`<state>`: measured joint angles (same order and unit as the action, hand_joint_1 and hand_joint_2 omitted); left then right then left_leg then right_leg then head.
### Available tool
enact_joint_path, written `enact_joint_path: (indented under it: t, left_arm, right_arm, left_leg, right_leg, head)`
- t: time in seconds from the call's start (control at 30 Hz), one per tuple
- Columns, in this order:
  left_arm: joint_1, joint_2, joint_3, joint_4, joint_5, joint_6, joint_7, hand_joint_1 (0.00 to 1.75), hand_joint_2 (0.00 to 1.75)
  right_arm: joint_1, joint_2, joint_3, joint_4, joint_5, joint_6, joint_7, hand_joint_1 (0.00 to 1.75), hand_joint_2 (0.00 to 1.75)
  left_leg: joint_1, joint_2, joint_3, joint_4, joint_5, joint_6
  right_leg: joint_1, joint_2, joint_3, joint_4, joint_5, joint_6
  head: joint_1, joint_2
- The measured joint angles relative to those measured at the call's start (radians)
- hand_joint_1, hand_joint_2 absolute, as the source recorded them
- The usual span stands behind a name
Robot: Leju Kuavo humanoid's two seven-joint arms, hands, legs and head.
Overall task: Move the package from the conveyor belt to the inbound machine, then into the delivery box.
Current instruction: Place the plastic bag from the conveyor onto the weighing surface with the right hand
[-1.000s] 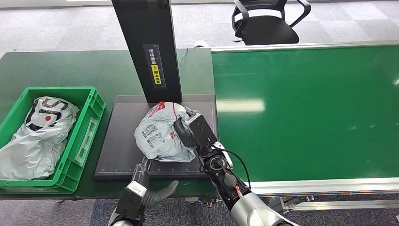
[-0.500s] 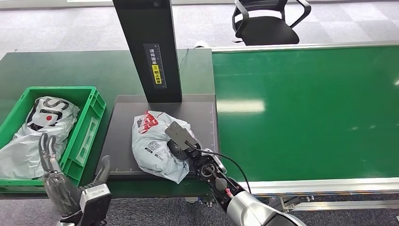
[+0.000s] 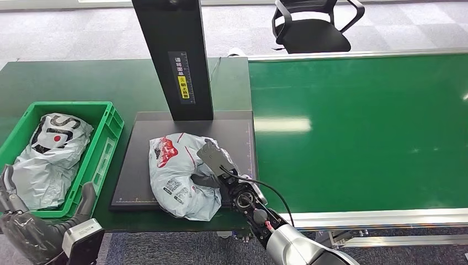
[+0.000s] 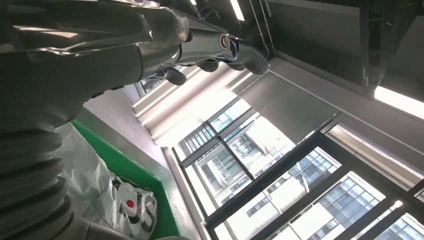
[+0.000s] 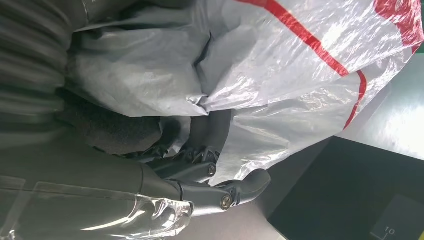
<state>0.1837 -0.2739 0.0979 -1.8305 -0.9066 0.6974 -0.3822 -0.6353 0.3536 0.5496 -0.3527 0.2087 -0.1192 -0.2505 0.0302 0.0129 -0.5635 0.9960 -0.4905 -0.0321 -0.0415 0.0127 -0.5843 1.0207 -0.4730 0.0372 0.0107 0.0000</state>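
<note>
Clearly the right hand (image 3: 212,178) is letting go of the package (image 3: 179,174), a grey bag with red print lying low-centre in the head view on the inbound machine's black plate (image 3: 138,165). The left hand (image 3: 27,232), empty with fingers spread, waits at lower left just before the green delivery box (image 3: 102,152). Judging by this, the scanning step is in hand; next the bag must be lifted leftward over the box wall.
</note>
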Motion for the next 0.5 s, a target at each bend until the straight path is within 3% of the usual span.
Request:
enact_joint_path:
  t: [0.27, 0.4, 0.5]
  left_arm:
    - [0.007, 0.000, 0.106, -0.141, 0.058, 0.001, -0.066, 0.00, 1.75]
    - [0.011, 0.000, 0.112, -0.141, 0.074, 0.000, -0.095, 0.00, 1.75]
    - [0.017, 0.000, 0.091, -0.101, 0.018, -0.014, -0.049, 0.00, 1.75]
  right_arm:
    - [0.002, -0.008, -0.101, -0.024, -0.073, -0.046, -0.158, 0.00, 1.75]
    - [0.020, -0.014, -0.173, -0.081, -0.127, -0.012, -0.252, 0.00, 1.75]
    - [0.073, -0.018, -0.234, -0.191, -0.183, 0.050, -0.319, 0.00, 1.75]
  left_leg:
    - [0.000, 0.000, 0.000, 0.000, 0.000, 0.000]
    - [0.000, -0.001, 0.000, 0.000, 0.000, 0.000]
    - [0.000, -0.001, 0.000, 0.000, 0.000, 0.000]
  right_leg:
    - [0.000, 0.000, 0.000, 0.000, 0.000, 0.000]
    - [0.000, 0.000, 0.000, 0.000, 0.000, 0.000]
    - [0.000, -0.001, -0.001, -0.001, 0.000, 0.000]
  head:
    - [0.000, 0.000]
    - [0.000, 0.000]
    - [0.000, 0.000]
